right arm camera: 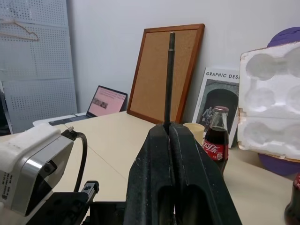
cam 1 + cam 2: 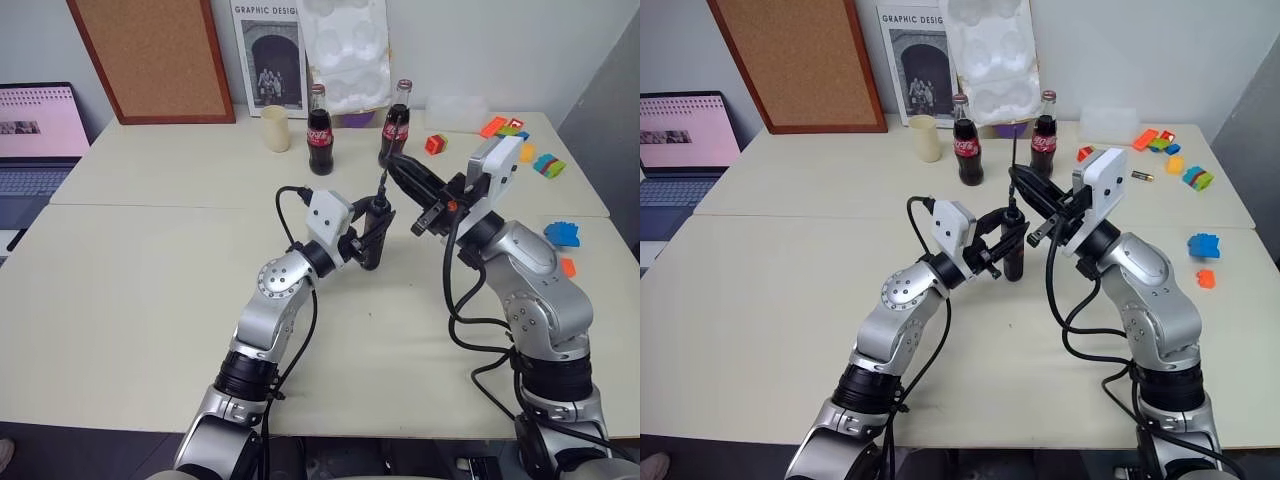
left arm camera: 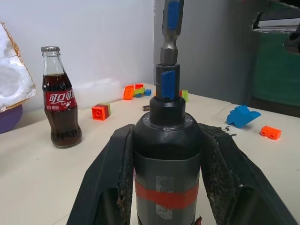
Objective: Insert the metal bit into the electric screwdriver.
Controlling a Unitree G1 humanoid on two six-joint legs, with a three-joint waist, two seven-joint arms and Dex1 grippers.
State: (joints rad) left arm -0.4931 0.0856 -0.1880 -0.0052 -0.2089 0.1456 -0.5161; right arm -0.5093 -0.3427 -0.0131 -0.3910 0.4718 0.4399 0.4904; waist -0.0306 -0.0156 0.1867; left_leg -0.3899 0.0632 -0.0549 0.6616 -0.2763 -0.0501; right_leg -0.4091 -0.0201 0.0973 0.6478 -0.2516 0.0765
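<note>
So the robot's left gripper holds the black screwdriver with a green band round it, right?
Not quite. The band on the electric screwdriver is red, not green, as the left wrist view shows. The left gripper does hold it.

Head stereo pair: high, facing forward and down over the counter (image 2: pixel 150 300), sharing both arms and two cola bottles (image 2: pixel 968 150); left wrist camera: close behind its end effector (image 3: pixel 167 154); right wrist camera: close, facing the corkboard (image 1: pixel 161 75).
</note>
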